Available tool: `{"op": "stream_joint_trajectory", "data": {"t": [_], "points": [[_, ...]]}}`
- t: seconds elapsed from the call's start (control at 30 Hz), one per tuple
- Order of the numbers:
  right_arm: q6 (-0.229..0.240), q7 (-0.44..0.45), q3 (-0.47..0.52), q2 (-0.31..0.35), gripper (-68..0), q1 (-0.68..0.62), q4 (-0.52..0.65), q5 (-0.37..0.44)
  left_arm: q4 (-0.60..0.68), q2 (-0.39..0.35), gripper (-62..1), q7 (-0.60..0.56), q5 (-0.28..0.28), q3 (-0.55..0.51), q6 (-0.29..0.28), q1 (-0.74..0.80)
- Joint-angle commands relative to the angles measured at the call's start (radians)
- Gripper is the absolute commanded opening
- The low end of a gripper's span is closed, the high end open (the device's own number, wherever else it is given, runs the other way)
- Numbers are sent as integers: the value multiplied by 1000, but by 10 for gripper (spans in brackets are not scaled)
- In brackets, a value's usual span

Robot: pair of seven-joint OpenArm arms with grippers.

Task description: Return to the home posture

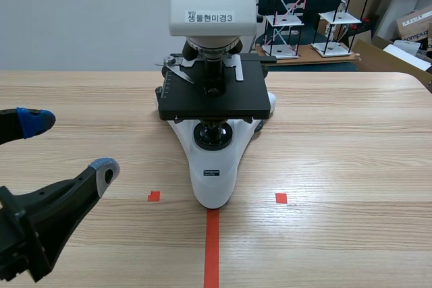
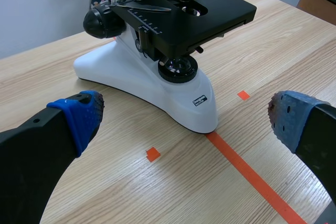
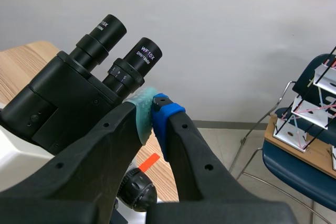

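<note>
Currently my right pincer [image 3: 151,115] is pressed shut on nothing, just beside the eyepieces [image 3: 142,59]; a careless retreat home could clip them. My left pincer [image 1: 67,145] gapes wide, microscope base [image 2: 157,85] just ahead; swinging sideways might nudge it.

White microscope [image 1: 214,166] with a black stage; pale wood-grain surface [image 1: 351,153]; the black left gripper [image 2: 186,115] has pads [image 2: 84,116] that are blue, dotted.
</note>
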Motion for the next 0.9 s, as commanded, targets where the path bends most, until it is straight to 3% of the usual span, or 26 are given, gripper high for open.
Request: {"op": "stream_joint_trajectory", "data": {"t": [0.0, 0.77, 0.87], "points": [[-7, 15, 11, 10, -676, 12, 5, 4, 11, 0, 14, -15, -6, 5, -2, 0], [-7, 15, 11, 10, -675, 10, 5, 4, 11, 0, 14, -15, -6, 5, -2, 0], [-7, 55, 11, 15, -675, -17, 5, 3, 11, 0, 14, -15, -6, 5, -2, 0]]}}
